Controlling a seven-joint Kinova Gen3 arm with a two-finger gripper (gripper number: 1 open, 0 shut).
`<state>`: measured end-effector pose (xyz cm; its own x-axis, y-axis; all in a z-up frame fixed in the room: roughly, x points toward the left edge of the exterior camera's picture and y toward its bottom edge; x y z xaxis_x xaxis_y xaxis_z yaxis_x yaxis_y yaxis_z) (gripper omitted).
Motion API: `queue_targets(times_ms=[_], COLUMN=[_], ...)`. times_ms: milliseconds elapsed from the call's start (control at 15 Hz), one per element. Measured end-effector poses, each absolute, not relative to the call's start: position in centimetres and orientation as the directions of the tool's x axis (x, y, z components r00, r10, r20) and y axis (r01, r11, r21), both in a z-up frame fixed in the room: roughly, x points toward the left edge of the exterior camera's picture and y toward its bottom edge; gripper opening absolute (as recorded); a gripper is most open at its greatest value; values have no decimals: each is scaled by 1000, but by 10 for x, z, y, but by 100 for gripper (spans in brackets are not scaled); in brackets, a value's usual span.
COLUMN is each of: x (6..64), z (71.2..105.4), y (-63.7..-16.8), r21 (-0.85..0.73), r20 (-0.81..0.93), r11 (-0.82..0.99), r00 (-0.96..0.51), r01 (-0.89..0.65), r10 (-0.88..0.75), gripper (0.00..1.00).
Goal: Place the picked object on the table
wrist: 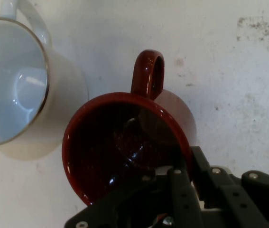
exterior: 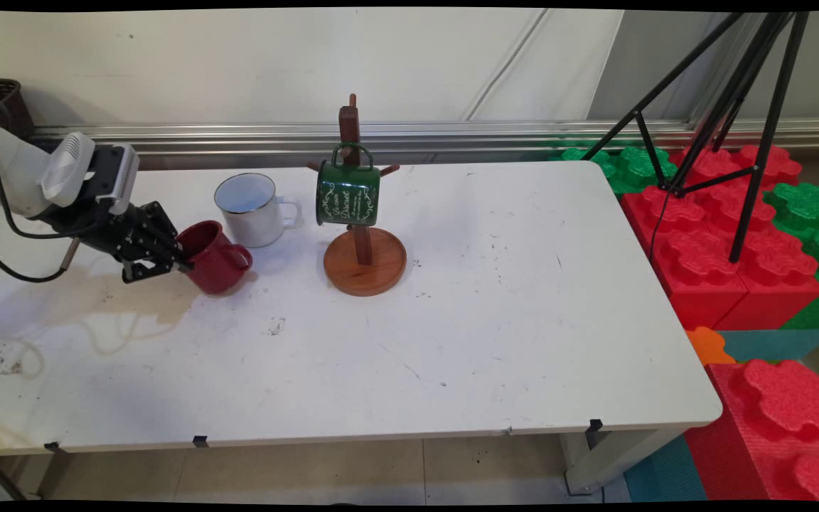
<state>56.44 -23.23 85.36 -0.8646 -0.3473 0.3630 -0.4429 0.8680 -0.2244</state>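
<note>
I have the black two-finger gripper [exterior: 180, 260] clamped on the near rim of the dark red enamel mug [exterior: 216, 258], tilted on the white table [exterior: 495, 334] beside the white enamel mug [exterior: 250, 209].

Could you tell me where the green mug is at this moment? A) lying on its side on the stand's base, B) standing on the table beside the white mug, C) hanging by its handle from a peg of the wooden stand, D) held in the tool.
C: the green mug hangs by its handle from a peg of the wooden stand, clear of the table.
</note>
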Motion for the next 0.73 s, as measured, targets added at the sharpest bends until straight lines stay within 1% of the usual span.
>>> queue_targets(times_ms=[200, 267, 733], x=[564, 563, 560], z=[851, 851, 850], y=[-231, -231, -233], r21=[-216, -212, -189], r20=[361, 362, 375], r11=[872, 873, 877], r00=[-866, -865, -858], r01=[-439, -439, -441], r10=[-347, -347, -351], gripper=[0, 100, 100])
